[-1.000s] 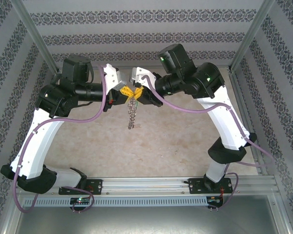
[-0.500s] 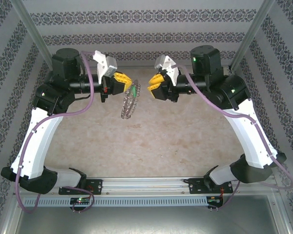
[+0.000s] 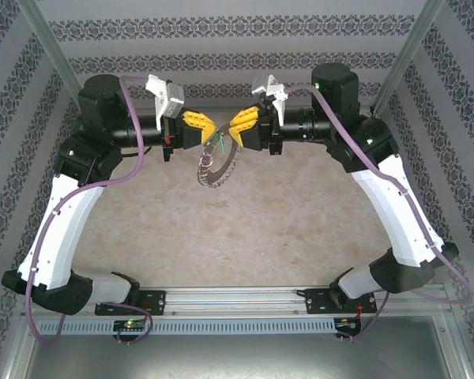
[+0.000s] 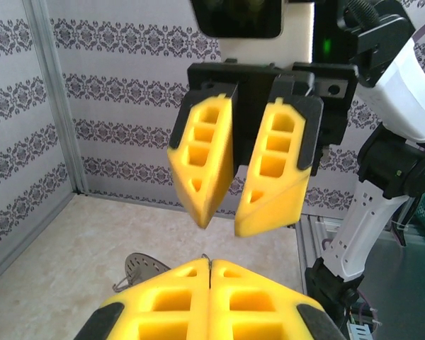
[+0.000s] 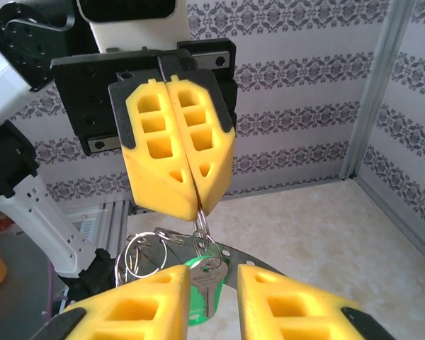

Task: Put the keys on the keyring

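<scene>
High above the table, my left gripper (image 3: 211, 129) is shut on a thin wire loop of the keyring (image 3: 212, 170). The keyring is a flat dark-grey ring fringed with small silvery pieces, and it dangles tilted below the fingers. In the right wrist view the left gripper (image 5: 198, 210) pinches that loop from above. The key (image 5: 211, 282), silvery with a bright green tag behind it, hangs from the loop in front of the keyring's band (image 5: 245, 259). My right gripper (image 5: 212, 273) is open, one yellow finger on each side of the key with a gap showing. From the left wrist, my left gripper (image 4: 210, 263) faces the right gripper (image 4: 223, 223).
The beige table (image 3: 300, 229) lies well below both grippers. Patterned walls close off the back and sides, with slanted aluminium posts (image 3: 54, 63) at the back corners. A metal rail (image 3: 245, 298) carrying the arm bases runs along the near edge.
The right gripper drew away to the right, then came back to face the left gripper at the key. The left gripper rose slightly, and the keyring swung from hanging straight to tilted.
</scene>
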You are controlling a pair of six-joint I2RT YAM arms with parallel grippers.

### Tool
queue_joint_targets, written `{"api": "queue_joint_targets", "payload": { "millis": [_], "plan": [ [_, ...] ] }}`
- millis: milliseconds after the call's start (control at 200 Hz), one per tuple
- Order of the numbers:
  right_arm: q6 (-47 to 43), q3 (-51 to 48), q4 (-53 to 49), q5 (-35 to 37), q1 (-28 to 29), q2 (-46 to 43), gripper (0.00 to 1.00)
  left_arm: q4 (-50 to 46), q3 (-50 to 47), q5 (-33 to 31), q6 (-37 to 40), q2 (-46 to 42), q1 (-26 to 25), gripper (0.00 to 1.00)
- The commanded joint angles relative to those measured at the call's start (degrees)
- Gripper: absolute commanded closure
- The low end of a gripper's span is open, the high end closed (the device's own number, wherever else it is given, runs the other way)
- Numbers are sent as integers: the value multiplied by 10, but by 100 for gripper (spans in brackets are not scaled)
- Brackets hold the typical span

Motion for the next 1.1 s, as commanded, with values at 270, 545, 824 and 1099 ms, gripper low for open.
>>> {"api": "queue_joint_targets", "payload": {
  "millis": [270, 545, 824, 1099],
  "plan": [
    [17, 21, 18, -64, -7, 26, 82, 51, 1, 29, -19, -12, 7, 100],
    [15, 33, 15, -88, -7, 39, 87, 50, 2, 29, -18, -9, 8, 100],
    [5, 51, 1, -99, -7, 50, 100, 46, 3, 25, -14, -8, 10, 100],
    [-2, 68, -29, -92, -7, 64, 100, 49, 6, 25, -13, -5, 11, 100]
  ]
}}
